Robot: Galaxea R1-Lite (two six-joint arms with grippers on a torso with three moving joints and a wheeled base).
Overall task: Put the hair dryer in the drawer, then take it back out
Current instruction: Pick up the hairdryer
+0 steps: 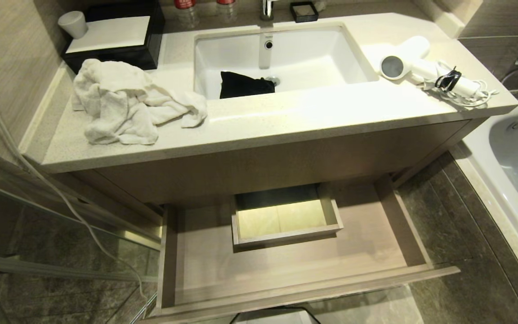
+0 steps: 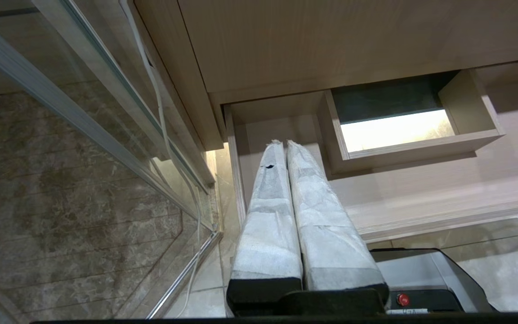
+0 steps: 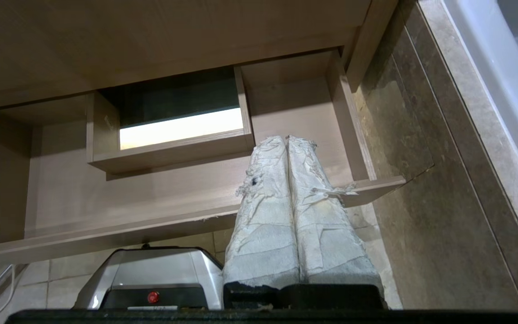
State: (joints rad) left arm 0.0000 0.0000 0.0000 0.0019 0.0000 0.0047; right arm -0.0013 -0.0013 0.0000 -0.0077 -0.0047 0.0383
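Head view: hair dryer (image 1: 414,67) lies on the bench (image 1: 286,112); drawer (image 1: 295,265) open, no hands visible.
Left wrist view: left hand (image 2: 284,144) closed, empty.
Right wrist view: right hand (image 3: 285,140) closed, empty.

Long tapering fingers (image 2: 281,216) on the left gripper (image 2: 284,145), wrapped in white crinkled tape, set in a black mount. Same white wrap on the right gripper (image 3: 286,140), frayed and torn, one small dark hole. Silver-grey base (image 3: 160,270) below, dark panel with red round button (image 3: 153,297).
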